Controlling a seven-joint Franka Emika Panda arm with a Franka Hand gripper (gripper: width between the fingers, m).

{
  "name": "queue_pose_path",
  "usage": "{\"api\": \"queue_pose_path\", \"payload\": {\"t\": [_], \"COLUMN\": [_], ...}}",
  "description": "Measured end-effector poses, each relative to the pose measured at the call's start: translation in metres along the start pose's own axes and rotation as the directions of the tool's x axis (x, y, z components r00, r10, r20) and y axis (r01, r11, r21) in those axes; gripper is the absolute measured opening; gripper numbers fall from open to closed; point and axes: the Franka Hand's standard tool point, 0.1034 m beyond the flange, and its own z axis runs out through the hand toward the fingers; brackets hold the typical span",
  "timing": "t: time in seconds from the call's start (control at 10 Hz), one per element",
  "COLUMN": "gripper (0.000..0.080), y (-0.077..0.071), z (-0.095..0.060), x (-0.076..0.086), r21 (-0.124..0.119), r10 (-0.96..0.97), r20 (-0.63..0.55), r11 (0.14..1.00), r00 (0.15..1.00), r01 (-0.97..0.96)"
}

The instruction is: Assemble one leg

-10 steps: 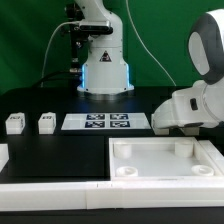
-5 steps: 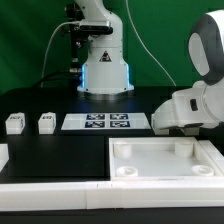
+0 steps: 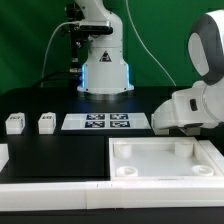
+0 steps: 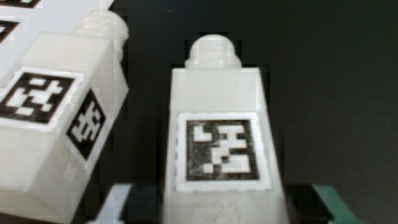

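Presently, the small white chunky plastic leg (image 4: 217, 120), with a black-and-white square tag on the face turned to the camera, is seen in the wrist view, centred between the jaws on the black counter (image 4: 329, 90). The jaws are closed on the leg: one dark tip is seen on each side of the leg's blunt end, so it is gripped now. The leg's long axis is pointed straight away from the jaws, its rounded peg at the far end, so the closing line is laid across its narrow width. A second white tagged leg (image 4: 63, 110) is set just beside it, close to one jaw, and a clash there is judged the risk. In the exterior view, leg and jaws are hidden behind the single arm's white casing (image 3: 190, 105), at that view's right, near the big flat white square top (image 3: 150, 146).
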Motion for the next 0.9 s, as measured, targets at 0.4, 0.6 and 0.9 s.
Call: {"api": "queue_pose_path", "payload": {"t": [0.4, 0.6, 0.9], "gripper": [0.0293, 0.0293, 0.0293], "y": [0.009, 0.019, 0.017], "z": [-0.041, -0.056, -0.057], "x": [-0.037, -0.053, -0.046], "r21": [-0.012, -0.009, -0.005], "r10": [-0.008, -0.027, -0.028], "r20": [-0.041, -0.044, -0.111], "r11": [1.0, 1.0, 1.0], "r00": [0.999, 0.999, 0.993], "r01": [0.007, 0.027, 0.027]}}
